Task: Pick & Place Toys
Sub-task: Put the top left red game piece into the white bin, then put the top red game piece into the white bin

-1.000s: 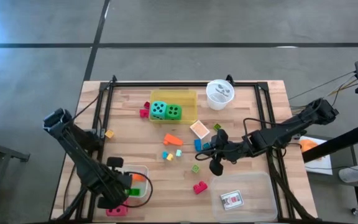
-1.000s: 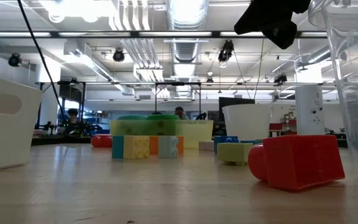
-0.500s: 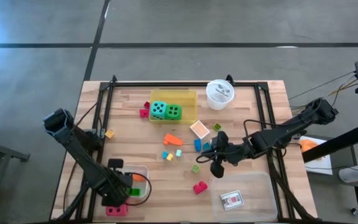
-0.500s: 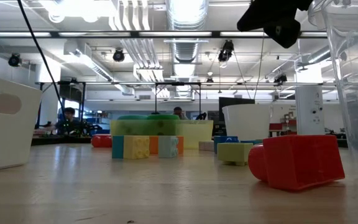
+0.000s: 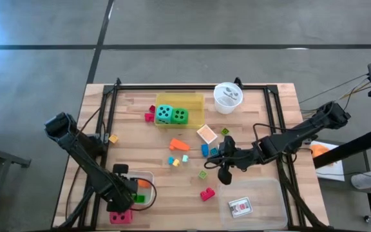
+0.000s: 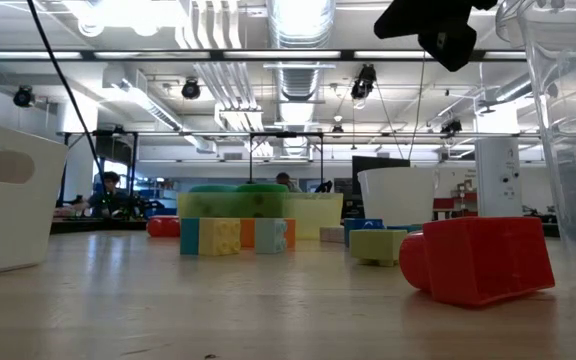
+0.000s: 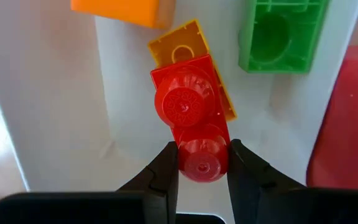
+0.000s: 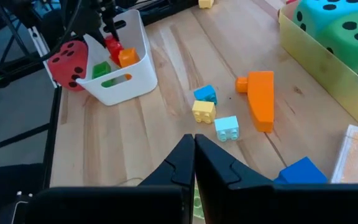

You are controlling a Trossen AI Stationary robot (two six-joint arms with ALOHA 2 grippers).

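Bright overhead strip lighting, glare at upper left; soft shadows; blurred near foreground in low view

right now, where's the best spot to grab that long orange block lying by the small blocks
Probably across the orange block at mid-length, on its two long flat sides, coming straight down. It lies flat on the table with bare wood along both sides; the light blue block sits near one end.

This is a robotics lab in a large open industrial hall. The low view looks across a wooden desk [image 6: 268, 310] into a wide room with an exposed ceiling: silver ventilation ducts [image 6: 298, 60], pipes and rows of strip lights [image 6: 128, 12]. Far off, people [image 6: 108, 190] sit at workstations. From above, the desk stands on a grey concrete floor [image 5: 185, 26] marked with dark lines.
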